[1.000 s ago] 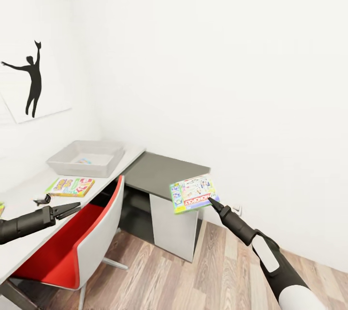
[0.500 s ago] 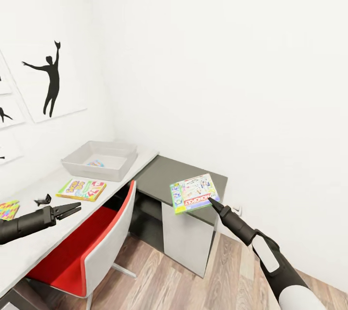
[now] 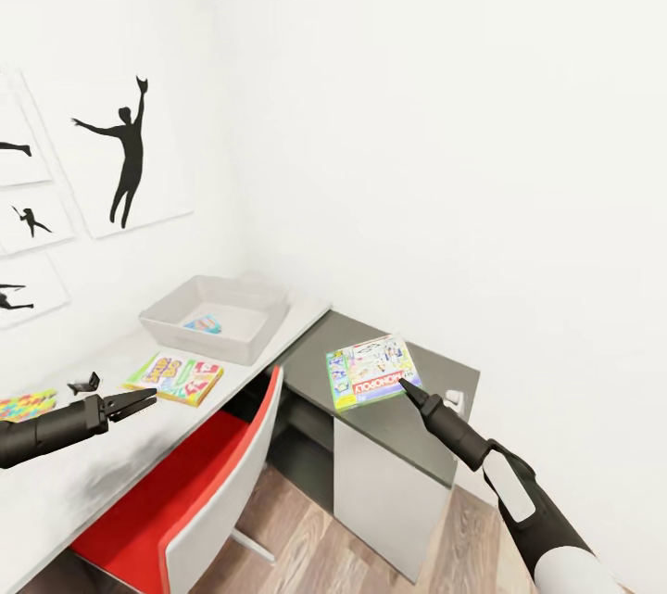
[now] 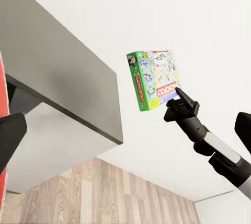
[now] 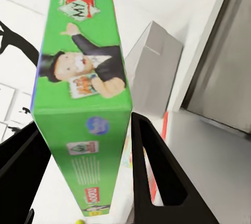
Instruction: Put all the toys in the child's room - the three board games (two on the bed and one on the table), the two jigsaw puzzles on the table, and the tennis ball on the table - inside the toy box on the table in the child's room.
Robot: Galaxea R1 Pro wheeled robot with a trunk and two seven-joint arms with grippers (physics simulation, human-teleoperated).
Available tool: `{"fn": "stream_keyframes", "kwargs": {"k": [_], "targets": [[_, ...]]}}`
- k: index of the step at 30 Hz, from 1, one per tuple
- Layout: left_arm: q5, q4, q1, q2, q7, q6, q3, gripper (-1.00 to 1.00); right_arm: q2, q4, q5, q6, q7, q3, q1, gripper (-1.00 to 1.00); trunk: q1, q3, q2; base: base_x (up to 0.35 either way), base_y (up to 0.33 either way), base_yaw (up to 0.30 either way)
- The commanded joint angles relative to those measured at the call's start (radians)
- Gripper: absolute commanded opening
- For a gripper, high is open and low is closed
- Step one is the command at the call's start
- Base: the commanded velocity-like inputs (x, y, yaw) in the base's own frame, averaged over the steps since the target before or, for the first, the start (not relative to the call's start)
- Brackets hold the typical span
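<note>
In the head view my right gripper (image 3: 405, 385) is shut on the edge of a white-and-green board game (image 3: 371, 371), held in the air over the dark-grey unit (image 3: 426, 432). The right wrist view shows its fingers (image 5: 151, 171) clamping the green box (image 5: 81, 77). The left wrist view sees the same box (image 4: 154, 80) from the side. The toy box (image 3: 243, 339) stands at the far end of the table (image 3: 102, 473), with a small blue board game (image 3: 202, 324) inside. The Skip-Bo board game (image 3: 176, 377) and a jigsaw puzzle (image 3: 23, 405) lie on the table. My left gripper (image 3: 148, 398) hovers open above the table.
A red-and-white chair (image 3: 185, 511) is pushed under the table, close below my left arm. A small black object (image 3: 85, 384) sits on the tabletop near the left gripper. White walls with black silhouette pictures (image 3: 125, 154) close the corner. Wood-plank floor (image 3: 306, 548) shows below.
The whole view has shifted: table, toy box and unit now sit further right and more wall pictures show. Both arms keep their pose, and the right gripper still holds the board game.
</note>
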Motion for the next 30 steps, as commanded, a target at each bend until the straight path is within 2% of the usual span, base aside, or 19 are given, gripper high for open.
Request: {"fn": "stream_keyframes", "kwargs": {"k": [1, 6, 21, 30], "targets": [[-0.001, 0.0, -0.001, 0.0, -0.004, 0.011, 0.0, 1.0, 0.0, -0.001, -0.009, 0.009, 0.001, -0.002, -0.001, -1.0, 0.001, -0.002, -0.002, 0.285, 0.0, 0.281], [-0.001, 0.0, -0.001, 0.0, -0.004, 0.01, -0.001, 1.0, 0.0, -0.001, -0.009, 0.009, 0.001, -0.001, -0.001, -1.0, 0.001, -0.002, -0.002, 0.177, 0.0, 0.282], [-0.002, 0.0, -0.001, -0.002, -0.004, 0.009, -0.001, 1.0, 0.0, -0.001, -0.009, 0.009, 0.001, -0.001, -0.001, -1.0, 0.001, -0.002, -0.002, 0.008, 0.0, 0.28], [-0.003, 0.0, -0.001, -0.002, -0.004, 0.01, -0.001, 1.0, 0.0, -0.001, -0.009, 0.009, 0.002, -0.003, -0.001, -1.0, 0.001, -0.002, -0.002, 0.0, 0.0, 0.039]]}}
